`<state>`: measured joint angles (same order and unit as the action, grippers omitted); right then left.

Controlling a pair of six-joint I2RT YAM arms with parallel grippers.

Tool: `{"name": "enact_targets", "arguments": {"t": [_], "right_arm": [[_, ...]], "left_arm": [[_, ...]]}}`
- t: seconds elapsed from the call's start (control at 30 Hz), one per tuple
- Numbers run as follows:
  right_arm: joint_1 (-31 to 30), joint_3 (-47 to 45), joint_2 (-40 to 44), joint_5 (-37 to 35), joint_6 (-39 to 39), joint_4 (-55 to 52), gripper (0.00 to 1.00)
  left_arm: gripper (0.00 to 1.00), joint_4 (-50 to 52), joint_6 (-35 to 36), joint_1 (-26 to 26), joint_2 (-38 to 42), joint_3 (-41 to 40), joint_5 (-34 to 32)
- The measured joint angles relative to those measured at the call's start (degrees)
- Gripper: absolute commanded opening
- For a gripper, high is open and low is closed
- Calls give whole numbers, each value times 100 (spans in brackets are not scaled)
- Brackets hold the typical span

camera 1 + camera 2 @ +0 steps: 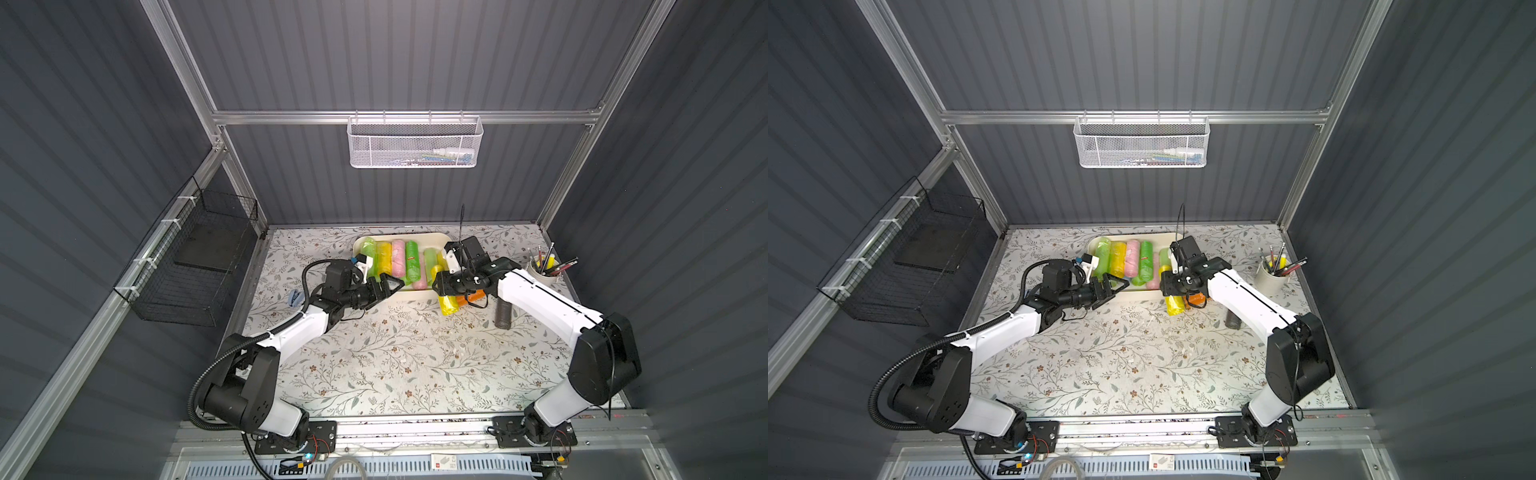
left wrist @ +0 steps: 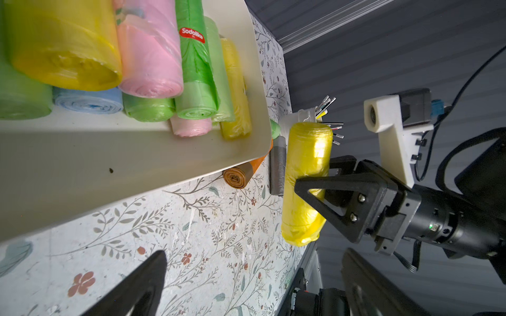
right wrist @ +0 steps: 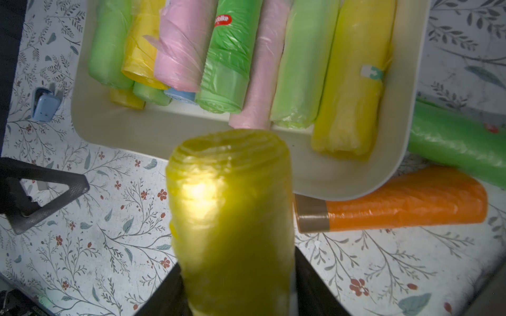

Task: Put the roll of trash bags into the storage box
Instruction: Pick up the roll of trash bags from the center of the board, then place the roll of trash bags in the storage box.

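Note:
The storage box (image 1: 415, 294) (image 1: 1140, 293) is a cream-white shallow tub at the back of the table, and it holds several green, yellow, pink and blue rolls. My right gripper (image 1: 439, 286) (image 1: 1165, 284) (image 3: 238, 276) is shut on a yellow roll of trash bags (image 1: 449, 306) (image 1: 1174, 306) (image 2: 306, 164) (image 3: 230, 208). It holds the roll just outside the box's front right corner (image 3: 356, 180). My left gripper (image 1: 394, 285) (image 1: 1120, 286) (image 2: 254, 262) stands open and empty at the box's front left (image 2: 109, 164).
An orange roll (image 1: 471, 298) (image 3: 405, 205), a grey roll (image 1: 503, 313) (image 2: 278, 167) and a green roll (image 3: 460, 142) lie outside the box at right. A pen cup (image 1: 542, 272) stands far right. A small blue object (image 1: 295, 297) lies left. A white mesh basket (image 1: 415, 143) and a black wire basket (image 1: 187, 266) hang on the walls.

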<state>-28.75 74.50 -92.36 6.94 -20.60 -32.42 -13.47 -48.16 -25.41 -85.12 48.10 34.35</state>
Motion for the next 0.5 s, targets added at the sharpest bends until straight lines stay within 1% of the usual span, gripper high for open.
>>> {"name": "enact_targets", "arguments": {"t": [0.27,0.5], "right_arm": [[50,564,-372,195,-35,52,52],[232,820,-654,332,-98,201,51]], "left_arm": [[100,-160,-92,-17,-249,170,0],[100,-293,-168,-46,-459,468,-2]]}}
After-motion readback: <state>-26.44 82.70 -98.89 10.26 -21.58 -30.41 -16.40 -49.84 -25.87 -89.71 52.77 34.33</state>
